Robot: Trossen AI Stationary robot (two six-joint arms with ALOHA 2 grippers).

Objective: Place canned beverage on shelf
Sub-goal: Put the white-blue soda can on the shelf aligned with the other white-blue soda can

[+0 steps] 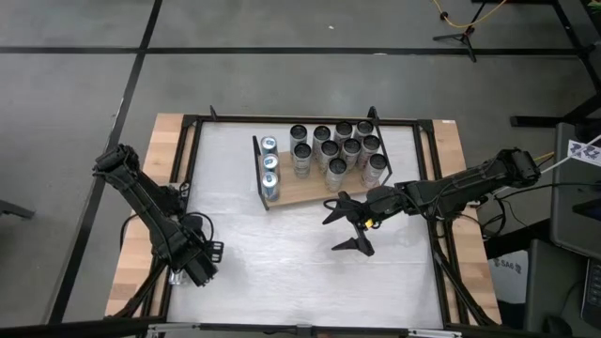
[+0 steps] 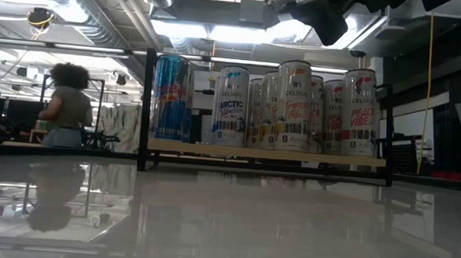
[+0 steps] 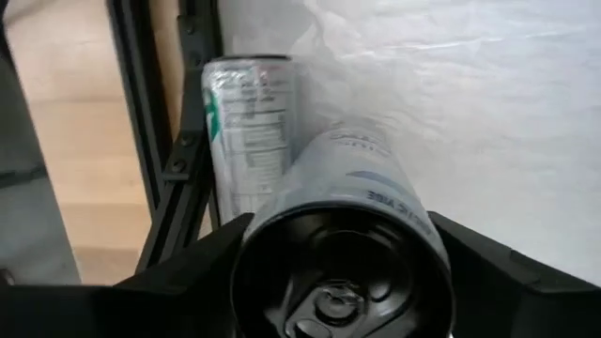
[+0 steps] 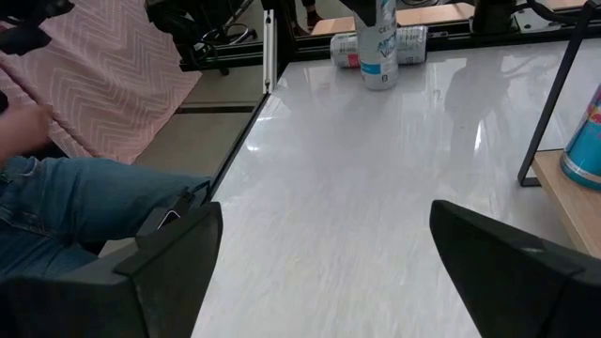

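Left gripper [image 1: 188, 268] sits at the table's front-left corner beside the black frame rail, closed around an upright silver beverage can [image 3: 343, 249] with a dark top; in the left wrist view both dark fingers [image 3: 202, 258] press the can's sides. Second silver can with green print [image 3: 249, 127] lies on its side just behind the held one, against the rail; the right wrist view shows the same pair far off, one upright, one lying.

White tabletop [image 1: 282, 253] is bare through the middle.

Flat light-brown wooden shelf with black wire ends [image 1: 305, 192] stands toward the back centre of the table. Its left end carries three blue-topped cans [image 1: 269, 164] in a row; further right sits a cluster of about ten dark-topped silver cans [image 1: 336, 148], packed close together. Low view shows the cans upright on the board.

Right gripper [image 1: 349, 223] hovers just in front of the shelf's right half, jaws spread wide, nothing between them.

Person in jeans [image 4: 84, 202] sits beyond the table edge in the right wrist view; another person [image 2: 64, 104] stands in the room behind.
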